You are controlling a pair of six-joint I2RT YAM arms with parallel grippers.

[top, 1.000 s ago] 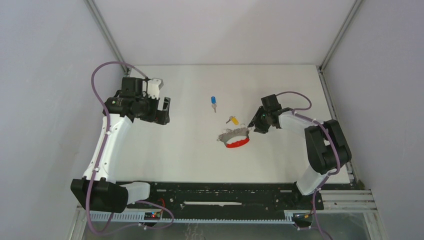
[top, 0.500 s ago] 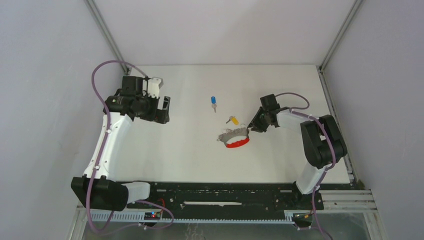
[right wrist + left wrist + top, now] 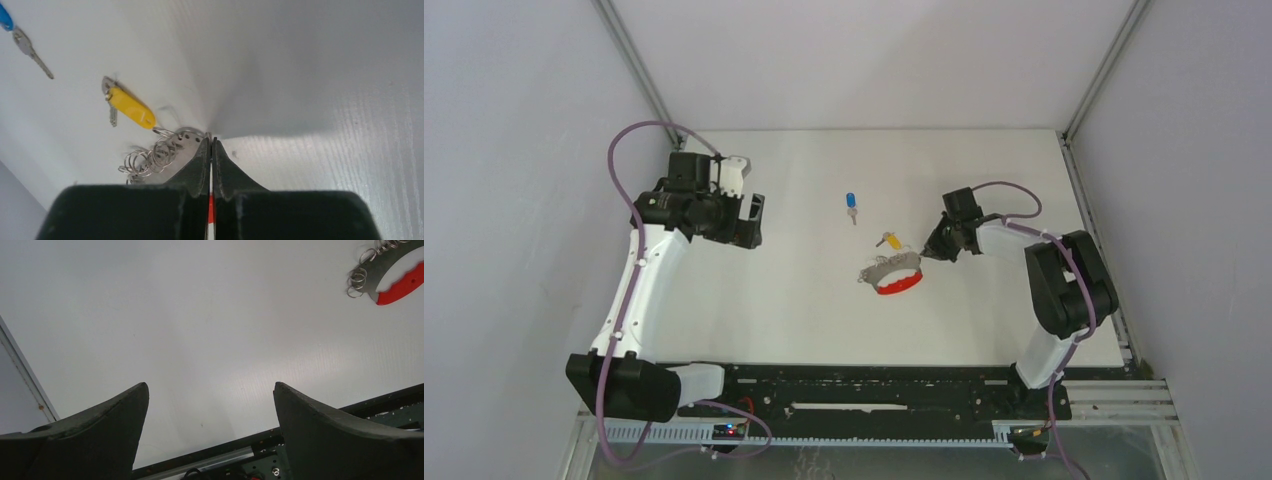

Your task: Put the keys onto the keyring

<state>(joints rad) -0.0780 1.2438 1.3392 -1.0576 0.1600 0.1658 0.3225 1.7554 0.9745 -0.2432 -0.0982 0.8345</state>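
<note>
Our right gripper (image 3: 211,143) is pinched shut at the end of the keyring (image 3: 181,150), hold unclear; we'd lift slowly. Left gripper (image 3: 211,387) wide open, empty.

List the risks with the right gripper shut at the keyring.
1. The right gripper is shut at the very edge of the keyring; whether it grips the thin plate is unclear, so a lift may slip.
2. The yellow key lies close to the wire rings; dragging could snag or push it.

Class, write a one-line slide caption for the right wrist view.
Right hand shut at the edge of the keyring, yellow key and blue key lying loose beyond.
</note>
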